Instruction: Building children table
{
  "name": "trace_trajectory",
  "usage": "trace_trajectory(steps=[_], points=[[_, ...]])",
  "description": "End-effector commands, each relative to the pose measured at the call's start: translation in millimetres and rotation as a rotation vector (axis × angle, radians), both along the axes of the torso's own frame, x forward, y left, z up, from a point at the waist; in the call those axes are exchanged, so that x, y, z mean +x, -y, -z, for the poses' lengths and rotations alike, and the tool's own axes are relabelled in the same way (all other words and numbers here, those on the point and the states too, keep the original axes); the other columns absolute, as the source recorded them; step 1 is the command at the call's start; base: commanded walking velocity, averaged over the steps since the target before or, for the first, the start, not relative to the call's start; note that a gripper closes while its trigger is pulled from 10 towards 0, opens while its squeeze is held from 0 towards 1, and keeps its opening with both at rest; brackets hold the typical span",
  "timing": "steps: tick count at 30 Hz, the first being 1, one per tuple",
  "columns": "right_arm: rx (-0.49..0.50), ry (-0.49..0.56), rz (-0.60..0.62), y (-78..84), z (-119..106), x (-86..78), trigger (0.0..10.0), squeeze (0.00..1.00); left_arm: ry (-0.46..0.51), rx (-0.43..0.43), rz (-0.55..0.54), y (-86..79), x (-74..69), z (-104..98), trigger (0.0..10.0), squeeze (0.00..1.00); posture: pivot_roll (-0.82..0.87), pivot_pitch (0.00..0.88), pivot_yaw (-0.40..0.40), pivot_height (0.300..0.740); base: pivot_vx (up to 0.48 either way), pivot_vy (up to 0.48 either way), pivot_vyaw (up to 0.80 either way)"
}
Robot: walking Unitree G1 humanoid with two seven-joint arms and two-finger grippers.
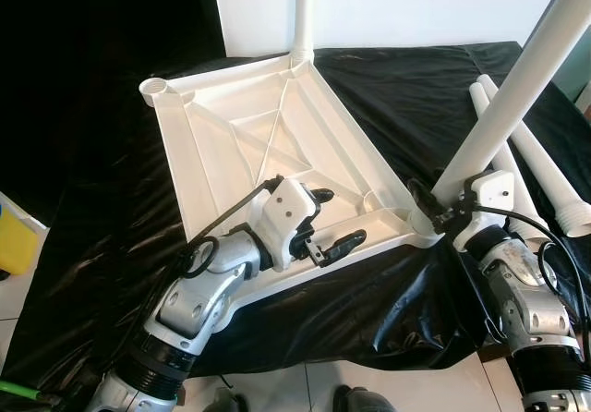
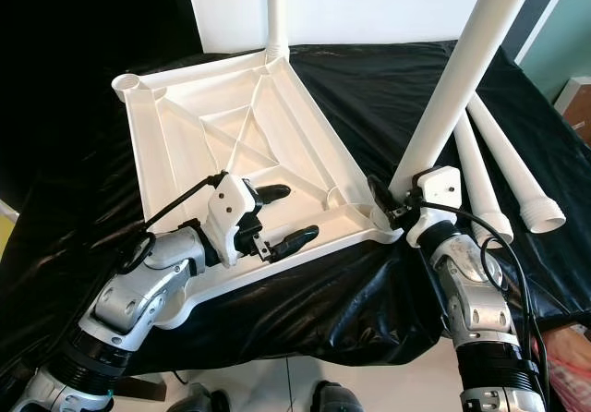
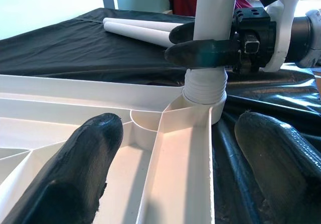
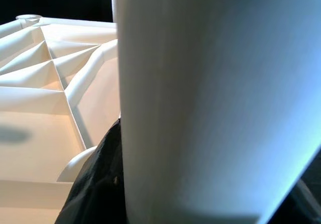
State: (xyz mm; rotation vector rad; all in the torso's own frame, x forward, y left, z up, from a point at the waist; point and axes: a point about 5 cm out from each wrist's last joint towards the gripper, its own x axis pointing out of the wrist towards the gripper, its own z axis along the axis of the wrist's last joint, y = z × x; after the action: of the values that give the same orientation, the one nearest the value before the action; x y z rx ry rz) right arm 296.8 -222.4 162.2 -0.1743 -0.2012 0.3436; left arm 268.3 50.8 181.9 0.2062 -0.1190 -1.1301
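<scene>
Left gripper [image 1: 325, 220] hovered over the near rim of the tabletop [image 1: 247, 144], its two black fingers [image 3: 80, 163] spread wide with nothing between them, one over the ribbed inside and the other out past the edge above the black sheet [image 1: 111, 218]. That white tabletop lay upside down on the sheet, ribs facing up, with an open round socket [image 1: 159, 88] at its far left corner. At the far corner a white post [image 1: 303, 10] stood upright in its socket. Further right, the leg [image 1: 517, 89] leaned up and away to the right, its ringed foot set into the near right corner socket [image 3: 204, 92]. Right gripper [image 1: 427, 204] was closed around the leg just above that socket, fingers pressed on either side of it. Beyond it, two spare legs [image 1: 540, 158] lay side by side on the sheet, well clear of the tabletop, the flared end of one pointing toward the near right.
</scene>
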Motion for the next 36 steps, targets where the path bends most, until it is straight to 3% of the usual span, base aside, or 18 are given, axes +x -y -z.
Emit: trace_trajectory(steps=[1,4,5,10,16,18,21,27,29,36], points=[[0.011,-0.075,0.036,6.2,16,-4.2,0.0,0.00,-0.006,0.010,0.017,-1.2,0.1,-1,10.0,0.00,-0.08,0.122,0.024,0.740,0.000,0.000,0.00],[0.018,-0.085,0.039,6.6,18,-4.9,0.0,0.00,-0.007,0.010,0.018,-1.2,0.1,-1,10.0,0.00,-0.08,0.122,0.024,0.740,0.000,0.000,0.00],[0.033,-0.095,0.053,6.0,20,-5.2,10.0,0.00,-0.007,0.011,0.020,-1.1,0.0,-1,10.0,0.00,-0.08,0.117,0.026,0.740,0.000,0.000,0.00],[0.046,-0.101,0.069,4.5,21,-5.5,10.0,0.00,-0.006,0.012,0.023,-1.1,-0.1,0,10.0,0.00,-0.08,0.116,0.027,0.740,0.000,0.000,0.00],[0.097,-0.111,0.218,-12.6,29,-7.3,10.0,0.00,-0.009,0.017,0.026,-0.2,0.4,1,10.0,0.00,-0.09,0.098,0.018,0.740,0.000,0.000,0.00],[0.097,-0.111,0.218,-12.6,29,-7.3,10.0,0.00,-0.009,0.017,0.026,-0.2,0.4,1,10.0,0.00,-0.09,0.098,0.018,0.740,0.000,0.000,0.00],[0.128,-0.152,0.373,-29.8,41,-12.2,10.0,0.00,-0.011,0.023,0.017,-0.1,1.7,3,10.0,0.00,-0.08,0.088,0.004,0.740,0.000,0.000,0.00],[0.166,-0.156,0.487,-39.6,44,-16.1,10.0,0.00,-0.013,0.022,0.009,0.0,2.8,5,10.0,0.00,-0.08,0.083,-0.005,0.740,0.000,0.000,0.00],[0.185,-0.166,0.586,-44.3,46,-18.9,10.0,0.00,-0.010,0.021,-0.002,-0.9,3.7,5,10.0,0.00,-0.07,0.077,-0.016,0.740,0.000,0.000,0.00],[0.259,-0.176,0.567,-60.9,45,-20.0,10.0,0.00,-0.006,0.020,-0.014,-3.3,4.6,5,10.0,0.00,-0.07,0.075,-0.015,0.740,0.000,0.000,0.00]])
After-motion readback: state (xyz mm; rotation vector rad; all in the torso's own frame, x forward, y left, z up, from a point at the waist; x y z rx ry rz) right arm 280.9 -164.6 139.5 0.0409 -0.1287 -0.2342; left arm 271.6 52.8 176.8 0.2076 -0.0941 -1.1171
